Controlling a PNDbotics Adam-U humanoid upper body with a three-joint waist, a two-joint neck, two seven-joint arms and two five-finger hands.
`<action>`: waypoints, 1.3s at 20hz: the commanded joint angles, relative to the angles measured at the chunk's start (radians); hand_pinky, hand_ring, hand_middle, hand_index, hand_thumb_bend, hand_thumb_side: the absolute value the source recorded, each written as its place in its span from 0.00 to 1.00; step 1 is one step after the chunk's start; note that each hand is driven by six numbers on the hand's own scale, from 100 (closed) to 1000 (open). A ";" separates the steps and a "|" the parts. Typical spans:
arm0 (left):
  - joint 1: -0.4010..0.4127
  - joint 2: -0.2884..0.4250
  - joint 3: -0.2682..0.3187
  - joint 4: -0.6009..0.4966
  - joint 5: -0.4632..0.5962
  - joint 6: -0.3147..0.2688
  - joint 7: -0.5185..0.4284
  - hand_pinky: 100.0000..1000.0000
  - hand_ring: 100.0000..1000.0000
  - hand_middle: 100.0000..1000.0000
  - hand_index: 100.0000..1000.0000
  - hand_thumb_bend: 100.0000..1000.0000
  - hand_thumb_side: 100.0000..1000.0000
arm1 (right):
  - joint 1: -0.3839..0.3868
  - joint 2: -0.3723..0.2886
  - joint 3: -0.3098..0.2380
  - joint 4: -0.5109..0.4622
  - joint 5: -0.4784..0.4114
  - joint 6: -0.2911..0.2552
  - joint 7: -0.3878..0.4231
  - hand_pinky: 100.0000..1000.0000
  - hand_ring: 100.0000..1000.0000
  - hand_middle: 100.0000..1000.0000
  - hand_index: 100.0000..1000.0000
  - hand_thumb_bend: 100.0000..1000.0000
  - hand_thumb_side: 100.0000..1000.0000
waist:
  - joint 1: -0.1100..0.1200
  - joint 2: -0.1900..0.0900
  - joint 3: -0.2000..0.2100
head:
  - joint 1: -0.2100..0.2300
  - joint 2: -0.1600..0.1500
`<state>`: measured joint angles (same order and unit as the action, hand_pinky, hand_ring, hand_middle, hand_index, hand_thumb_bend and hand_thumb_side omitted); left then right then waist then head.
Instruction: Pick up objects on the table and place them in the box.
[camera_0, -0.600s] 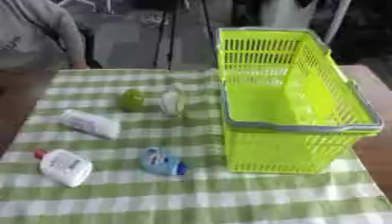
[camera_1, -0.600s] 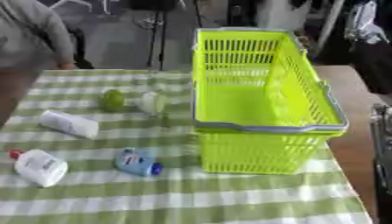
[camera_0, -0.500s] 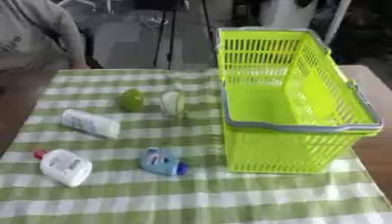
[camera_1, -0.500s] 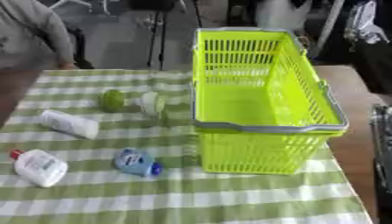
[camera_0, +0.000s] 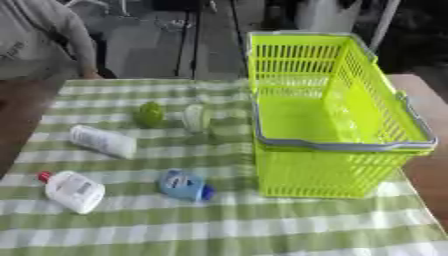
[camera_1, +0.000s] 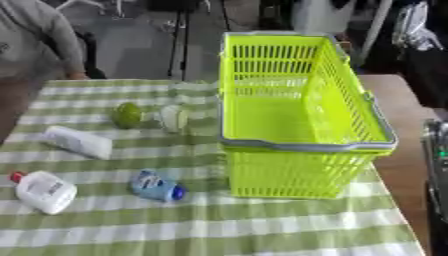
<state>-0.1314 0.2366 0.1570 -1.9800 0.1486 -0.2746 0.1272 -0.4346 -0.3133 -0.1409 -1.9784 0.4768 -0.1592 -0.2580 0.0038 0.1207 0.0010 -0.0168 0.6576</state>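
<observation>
A lime-green plastic basket (camera_0: 337, 145) with a grey rim stands empty on the right half of the checked cloth. To its left lie several items: a green round thing (camera_0: 149, 114), a small pale clear container (camera_0: 196, 118), a white tube (camera_0: 103, 141), a white bottle with a red cap (camera_0: 73, 190) and a small blue bottle (camera_0: 184, 185). My left hand shows in neither view. At the right edge of the right eye view a dark and silver part of my right hand (camera_1: 435, 155) stands beside the table, apart from everything.
The green-and-white checked cloth (camera_0: 219, 230) covers the table; bare brown tabletop (camera_1: 394, 95) shows to the right of the basket. A person in grey (camera_0: 39, 45) sits at the far left corner, touching nothing.
</observation>
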 joint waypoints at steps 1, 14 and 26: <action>-0.007 0.019 0.007 -0.020 0.003 -0.001 0.004 0.63 0.99 0.85 0.87 0.58 0.52 | -0.011 -0.013 -0.004 -0.022 0.003 0.001 -0.001 0.54 0.54 0.63 0.78 0.00 0.49 | -0.001 -0.012 0.001 | -0.001 0.002; 0.050 0.181 0.009 -0.020 -0.073 -0.015 -0.058 0.64 0.96 0.83 0.85 0.56 0.45 | -0.010 -0.021 0.001 -0.022 0.005 0.003 0.007 0.54 0.54 0.63 0.78 0.00 0.49 | 0.005 -0.017 0.001 | -0.003 0.003; 0.214 0.466 0.024 -0.020 -0.430 0.010 -0.280 0.64 0.92 0.79 0.87 0.65 0.31 | 0.006 -0.037 0.008 -0.022 0.006 0.009 0.021 0.54 0.54 0.63 0.78 0.00 0.49 | 0.030 -0.038 0.012 | -0.013 0.012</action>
<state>0.0831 0.6561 0.1686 -1.9804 -0.2437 -0.2713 -0.1243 -0.4207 -0.3229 -0.1340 -1.9784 0.4772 -0.1496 -0.2418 0.0329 0.0928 0.0130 -0.0277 0.6652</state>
